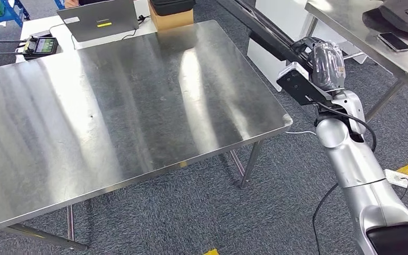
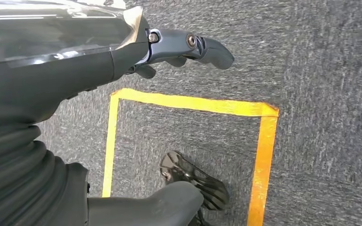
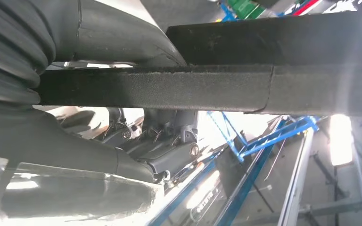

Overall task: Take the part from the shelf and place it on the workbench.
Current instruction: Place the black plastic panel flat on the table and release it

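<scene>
Right hand (image 1: pixel 326 66) grips long black part (image 1: pixel 260 26), fingers (image 3: pixel 169 146) wrapped under it. Part's long axis runs up-left, past surface (image 1: pixel 138 106) far-right corner, surface lying to left. Left hand (image 2: pixel 169 47) hangs over floor, holding nothing, fingers loosely apart.

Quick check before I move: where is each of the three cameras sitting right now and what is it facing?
Head view: high on the body, looking down at the steel workbench; the right arm rises with the right hand holding the long black part.
Left wrist view: behind the hanging left hand, facing carpet and yellow floor tape.
Right wrist view: behind the right hand, facing upward at blue framework.
Shared: head and right wrist views both show the part.
</scene>
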Tool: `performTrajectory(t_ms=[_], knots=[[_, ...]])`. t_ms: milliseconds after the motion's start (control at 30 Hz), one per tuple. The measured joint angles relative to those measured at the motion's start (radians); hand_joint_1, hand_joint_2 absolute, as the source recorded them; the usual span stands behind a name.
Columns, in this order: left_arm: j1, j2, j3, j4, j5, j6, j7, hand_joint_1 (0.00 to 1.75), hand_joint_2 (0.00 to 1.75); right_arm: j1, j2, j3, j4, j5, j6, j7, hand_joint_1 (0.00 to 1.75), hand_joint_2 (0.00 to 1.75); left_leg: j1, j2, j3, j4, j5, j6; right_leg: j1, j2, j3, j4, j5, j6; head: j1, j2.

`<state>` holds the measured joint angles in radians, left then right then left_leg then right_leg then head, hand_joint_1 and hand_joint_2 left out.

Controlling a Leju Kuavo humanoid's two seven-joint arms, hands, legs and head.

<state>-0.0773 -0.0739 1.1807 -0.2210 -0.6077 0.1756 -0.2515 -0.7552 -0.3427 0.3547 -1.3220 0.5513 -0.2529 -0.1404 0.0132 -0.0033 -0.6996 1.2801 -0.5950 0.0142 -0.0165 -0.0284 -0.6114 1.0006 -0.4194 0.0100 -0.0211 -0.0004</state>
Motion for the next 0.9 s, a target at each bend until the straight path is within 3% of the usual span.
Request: performTrajectory(t_ms=[67,133,167,233,300,333,400,467,500,533,567,633,700,767,833,900], knots=[[0.0,0.0,0.0,0.0,0.0,0.002,0.001,0.0,1.75,-0.002,0.002,0.001,0.003,0.001,0.0,0.0,1.75,1.75,-0.005,0.018,0.049,-0.129,0.084,0.015,0.005,-0.013,0.007,-0.001,-0.003,-0.003,0.0,0.0],[-0.002,0.001,0.0,0.0,0.0,0.002,0.001,0.0,1.75,-0.01,0.003,0.001,0.007,0.002,0.001,0.0,1.75,1.75,-0.015,0.044,0.097,-0.243,0.134,0.028,0.013,-0.024,0.011,-0.001,-0.006,-0.002,0.001,0.0],[-0.003,0.002,0.0,0.0,0.0,0.003,0.001,0.0,1.75,-0.013,0.003,0.001,0.009,0.003,0.001,0.0,1.75,1.75,-0.019,0.052,0.105,-0.264,0.139,0.031,0.015,-0.03,0.011,-0.001,-0.007,0.0,0.001,0.0],[-0.003,0.002,0.0,0.0,0.0,0.004,0.002,0.0,1.75,-0.018,0.004,0.002,0.014,0.003,0.001,0.0,1.75,1.75,-0.021,0.036,0.105,-0.271,0.142,0.036,0.019,-0.043,0.015,-0.003,-0.009,0.008,0.001,0.0],[-0.003,0.002,0.0,0.0,0.0,0.005,0.002,0.0,1.75,-0.02,0.004,0.002,0.017,0.004,0.002,0.0,1.75,1.75,-0.016,0.02,0.115,-0.285,0.153,0.046,0.019,-0.033,0.008,0.017,-0.024,0.014,0.002,0.0],[-0.004,0.002,0.0,0.0,0.0,0.005,0.002,0.0,1.75,-0.023,0.003,0.002,0.019,0.004,0.002,0.0,1.75,1.75,-0.013,0.012,0.12,-0.291,0.159,0.05,0.019,-0.018,-0.007,0.054,-0.043,0.013,0.004,0.0],[-0.005,0.001,0.0,0.0,0.0,0.005,0.003,0.0,1.75,-0.026,0.0,0.002,0.026,0.004,0.002,0.0,1.75,1.75,-0.011,-0.005,0.121,-0.294,0.163,0.054,0.013,0.013,-0.069,0.187,-0.099,0.007,0.007,0.0],[-0.005,0.001,0.001,0.0,0.0,0.005,0.004,0.0,1.75,-0.027,-0.001,0.003,0.036,0.004,0.003,0.0,1.75,1.75,-0.011,-0.026,0.12,-0.293,0.162,0.054,0.009,0.021,-0.12,0.289,-0.13,0.012,0.01,0.0],[-0.005,0.001,0.001,0.0,0.0,0.005,0.004,0.0,1.75,-0.028,-0.001,0.003,0.041,0.005,0.004,0.0,1.75,1.75,-0.011,-0.036,0.121,-0.293,0.162,0.054,0.007,0.022,-0.12,0.285,-0.121,0.02,0.01,0.0],[-0.005,0.0,0.001,0.0,0.0,0.005,0.005,0.0,1.75,-0.03,-0.001,0.004,0.045,0.005,0.004,0.0,1.75,1.75,-0.01,-0.047,0.121,-0.291,0.161,0.053,0.004,0.025,-0.099,0.239,-0.098,0.03,0.01,0.0],[-0.005,0.0,0.001,0.0,0.0,0.005,0.005,0.0,1.75,-0.034,-0.001,0.004,0.048,0.005,0.004,0.0,1.75,1.75,-0.01,-0.057,0.122,-0.288,0.159,0.05,0.0,0.032,-0.064,0.164,-0.065,0.041,0.01,0.0],[-0.006,0.0,0.001,0.0,0.0,0.006,0.006,0.0,1.75,-0.044,-0.001,0.004,0.053,0.005,0.005,0.0,1.75,1.75,-0.011,-0.076,0.116,-0.278,0.153,0.039,-0.005,0.055,-0.004,0.041,-0.022,0.048,0.01,0.0],[-0.005,0.0,0.001,0.001,0.0,0.008,0.006,0.0,1.75,-0.053,-0.001,0.007,0.06,0.005,0.005,-0.001,1.75,1.75,-0.012,-0.089,0.104,-0.272,0.151,0.029,-0.004,0.063,0.01,0.009,-0.016,0.038,0.008,0.0],[-0.002,0.0,0.001,0.001,0.0,0.01,0.006,0.0,1.75,-0.058,0.0,0.012,0.067,0.003,0.005,-0.003,1.75,1.75,-0.01,-0.091,0.097,-0.268,0.15,0.021,-0.006,0.051,0.01,0.006,-0.014,0.026,0.006,0.0],[-0.001,0.0,0.002,0.001,0.0,0.011,0.006,0.0,1.75,-0.062,0.001,0.016,0.071,0.0,0.004,-0.005,1.75,1.75,-0.01,-0.057,0.079,-0.227,0.125,0.009,-0.009,0.038,0.014,0.003,-0.016,0.013,0.001,0.0],[-0.002,0.001,0.002,0.002,0.0,0.012,0.006,0.0,1.75,-0.065,0.0,0.018,0.074,-0.002,0.004,-0.006,1.75,1.75,-0.007,-0.015,0.022,-0.112,0.07,-0.002,-0.007,0.023,0.02,0.003,-0.021,0.002,-0.003,0.0]])
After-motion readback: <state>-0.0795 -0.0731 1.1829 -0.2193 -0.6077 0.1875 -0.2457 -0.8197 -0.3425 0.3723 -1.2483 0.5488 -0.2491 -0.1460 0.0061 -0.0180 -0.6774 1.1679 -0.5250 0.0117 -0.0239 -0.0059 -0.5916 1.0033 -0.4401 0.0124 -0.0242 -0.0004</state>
